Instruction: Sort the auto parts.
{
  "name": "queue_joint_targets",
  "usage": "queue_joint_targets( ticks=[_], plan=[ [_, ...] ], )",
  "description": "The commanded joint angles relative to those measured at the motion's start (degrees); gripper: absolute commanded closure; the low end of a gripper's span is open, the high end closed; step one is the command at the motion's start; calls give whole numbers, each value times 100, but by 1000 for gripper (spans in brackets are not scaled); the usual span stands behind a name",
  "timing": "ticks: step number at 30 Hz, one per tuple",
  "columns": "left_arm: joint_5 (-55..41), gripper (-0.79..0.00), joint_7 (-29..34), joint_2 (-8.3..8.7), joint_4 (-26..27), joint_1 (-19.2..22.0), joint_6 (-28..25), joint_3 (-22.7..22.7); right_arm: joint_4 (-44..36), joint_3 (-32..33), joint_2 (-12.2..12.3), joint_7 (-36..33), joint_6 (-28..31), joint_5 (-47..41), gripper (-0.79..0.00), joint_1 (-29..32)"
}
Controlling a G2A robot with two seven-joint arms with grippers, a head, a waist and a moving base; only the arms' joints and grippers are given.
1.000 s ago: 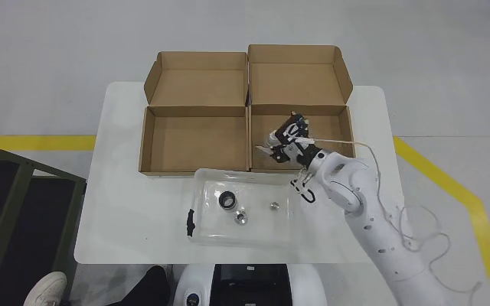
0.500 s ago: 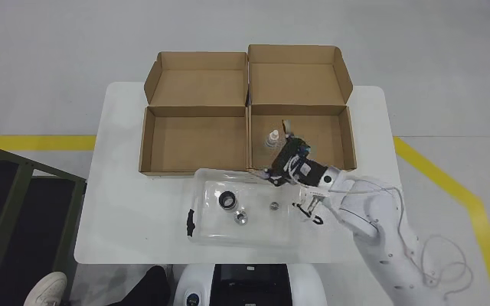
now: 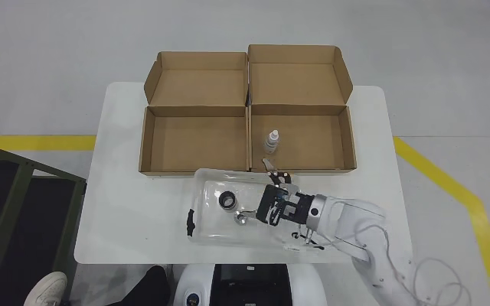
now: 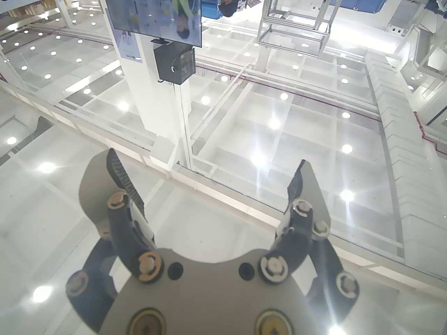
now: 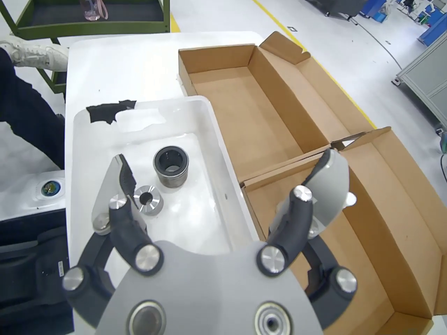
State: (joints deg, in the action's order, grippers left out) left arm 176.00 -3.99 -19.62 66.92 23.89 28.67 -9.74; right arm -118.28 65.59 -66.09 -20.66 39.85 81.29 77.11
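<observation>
A clear plastic tray (image 3: 210, 180) at the table's front holds a dark ring-shaped bushing (image 3: 227, 200) (image 5: 171, 167) and a small silver collar (image 3: 241, 219) (image 5: 148, 199). My right gripper (image 3: 256, 191) (image 5: 227, 176) hangs open over the tray's right half, one finger beside the silver collar, the other above the front wall of the right cardboard box (image 3: 321, 149). A small white bottle (image 3: 272, 140) stands upright in that box. The left cardboard box (image 3: 195, 141) (image 5: 251, 106) holds nothing. My left gripper (image 4: 209, 179) is open and points up at a ceiling.
Both boxes have lids folded back toward the far table edge. Black tape (image 3: 190, 222) sticks to the tray's left rim. A green cart (image 5: 90, 12) and a person's shoe (image 3: 44, 289) sit off the table's left front corner.
The right gripper let go of the white bottle in the right box, then drew back toward the front and now hangs over the tray. A small silver part is now hidden beneath it.
</observation>
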Motion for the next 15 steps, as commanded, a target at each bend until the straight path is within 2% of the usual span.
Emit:
queue_joint_targets(
  ticks=[1,7,15],
  plan=[
    [0,-785,0,0,0,0,0,0,-87,18,31,-101,157,159,-785,90],
    [0,-785,0,0,0,0,0,0,-197,-3,98,-610,498,463,-785,248],
    [0,-785,0,0,0,0,0,0,-145,-98,136,-1156,710,410,-785,251]
  ],
)
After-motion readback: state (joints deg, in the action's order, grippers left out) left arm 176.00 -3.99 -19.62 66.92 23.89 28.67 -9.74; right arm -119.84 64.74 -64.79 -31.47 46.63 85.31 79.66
